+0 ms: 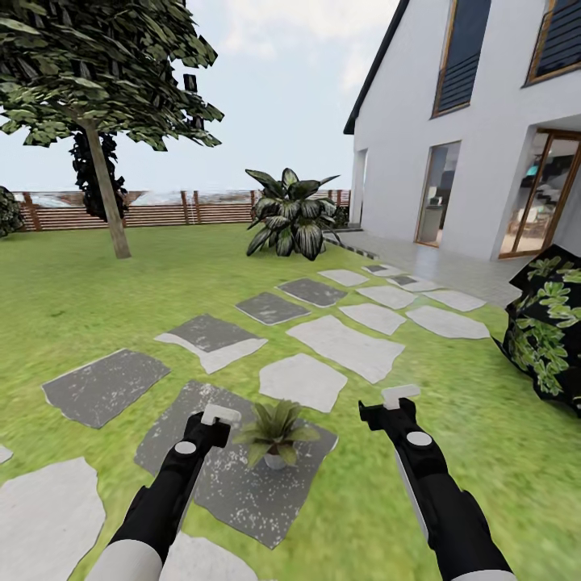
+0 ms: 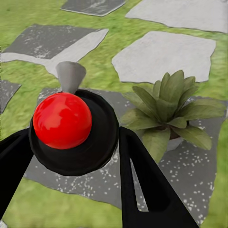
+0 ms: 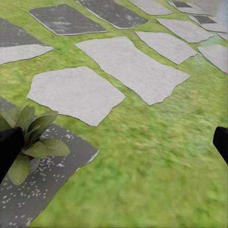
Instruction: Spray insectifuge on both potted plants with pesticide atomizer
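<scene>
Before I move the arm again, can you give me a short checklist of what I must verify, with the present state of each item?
1. Pesticide atomizer held: ok, its red-topped head sits between the left gripper's fingers.
2. Nozzle aimed at the potted plant: not ok, it seems to point past the plant, toward the grass.
3. Insectifuge on the leaves: cannot tell; whitish specks lie on the dark stepping stone around the pot.
4. Right gripper open and apart from the plant: ok.
5. Plant upright: ok.
</scene>
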Available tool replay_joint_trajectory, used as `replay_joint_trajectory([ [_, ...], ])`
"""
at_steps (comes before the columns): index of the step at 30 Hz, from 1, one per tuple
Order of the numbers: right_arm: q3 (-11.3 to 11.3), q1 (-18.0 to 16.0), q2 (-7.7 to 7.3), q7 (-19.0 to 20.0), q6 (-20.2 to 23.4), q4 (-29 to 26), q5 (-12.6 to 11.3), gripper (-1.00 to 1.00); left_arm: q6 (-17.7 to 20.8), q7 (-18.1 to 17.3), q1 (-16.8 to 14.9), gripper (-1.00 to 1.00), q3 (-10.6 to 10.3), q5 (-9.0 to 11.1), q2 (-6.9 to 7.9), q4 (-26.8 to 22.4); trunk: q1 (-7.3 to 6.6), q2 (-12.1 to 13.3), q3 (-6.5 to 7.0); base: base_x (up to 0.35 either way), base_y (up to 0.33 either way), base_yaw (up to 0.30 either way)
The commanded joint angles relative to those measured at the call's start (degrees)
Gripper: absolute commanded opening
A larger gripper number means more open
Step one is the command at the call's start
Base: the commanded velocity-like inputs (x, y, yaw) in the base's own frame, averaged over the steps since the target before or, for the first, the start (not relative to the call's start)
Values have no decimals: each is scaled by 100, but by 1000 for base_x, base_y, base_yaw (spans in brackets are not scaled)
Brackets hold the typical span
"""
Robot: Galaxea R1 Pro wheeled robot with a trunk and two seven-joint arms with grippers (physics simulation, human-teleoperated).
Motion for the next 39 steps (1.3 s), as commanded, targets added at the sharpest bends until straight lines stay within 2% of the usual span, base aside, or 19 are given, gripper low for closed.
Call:
replay_joint_trajectory([
  [1,-5,-3,4,17,33,-8,48,100,19,-50,-3,-100,26,-58,-8,-11,-23,38,12,0,0,0],
  [39,-1,-3,1,17,32,-7,48,100,19,-51,-3,-100,26,-63,-8,-11,-858,1563,694,0,0,0],
])
